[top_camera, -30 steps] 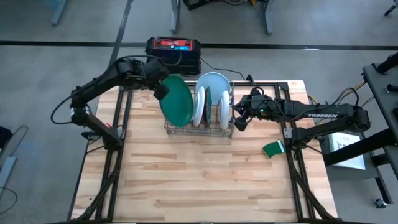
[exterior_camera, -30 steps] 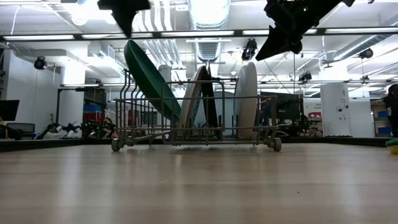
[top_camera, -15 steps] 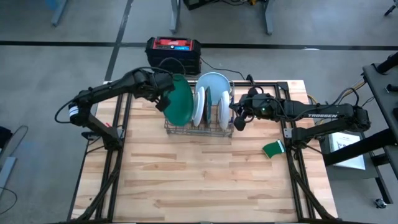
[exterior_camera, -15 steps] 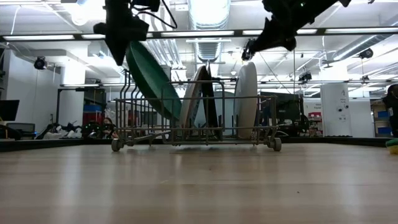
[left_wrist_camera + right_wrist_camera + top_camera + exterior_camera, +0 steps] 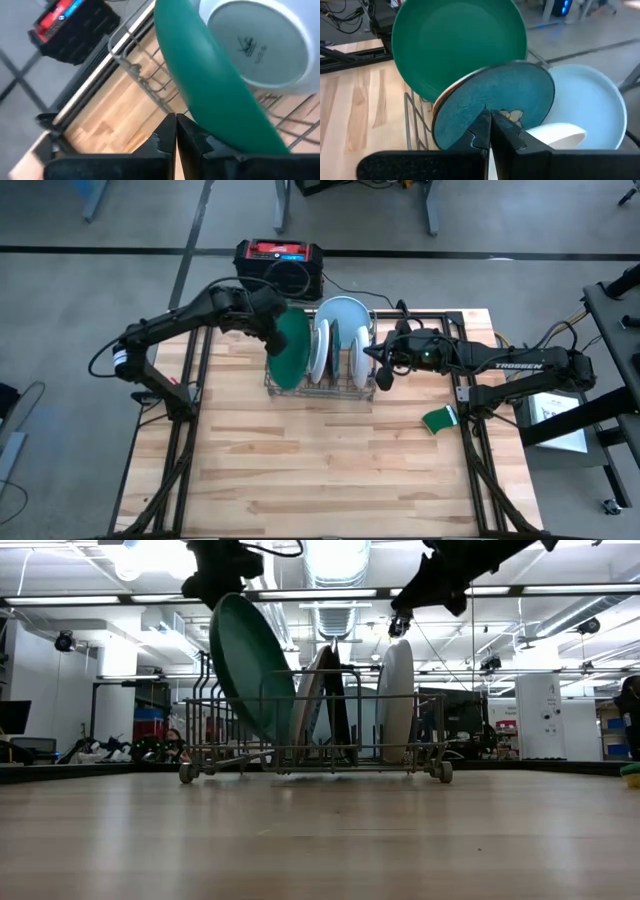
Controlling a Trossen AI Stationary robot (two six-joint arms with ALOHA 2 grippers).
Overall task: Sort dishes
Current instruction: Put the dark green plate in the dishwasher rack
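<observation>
A grey wire rack point(image 5: 318, 385) at the table's far middle holds the dishes on edge. The large dark green plate point(image 5: 290, 350) stands at its left end, its lower rim between the wires, leaning toward the table's left point(image 5: 245, 665). Beside it stand a teal plate point(image 5: 495, 107), a pale blue plate point(image 5: 590, 100) and a white plate point(image 5: 397, 690). My left gripper point(image 5: 176, 131) is shut at the green plate's upper rim. My right gripper point(image 5: 487, 122) is shut and hovers above the rack's right end point(image 5: 385, 368), clear of the plates. My left gripper pushes with its shut fingers: the outer side of one finger point(image 5: 192, 135) lies against the green plate's convex underside near the upper rim point(image 5: 196, 116). The fingers slant down from the table's left. The plate stands on edge in the rack, tilted left.
A black and red box point(image 5: 280, 262) sits just beyond the table's far edge, behind the rack. A green sponge point(image 5: 438, 420) lies near the right edge. Bare wooden tabletop point(image 5: 320, 470) stretches from the rack to the near edge.
My left gripper has come down and toward the rack, against the green plate's upper rim. The plate has tipped from a strong lean to the left to a lesser one; its lower rim has stayed in the rack.
</observation>
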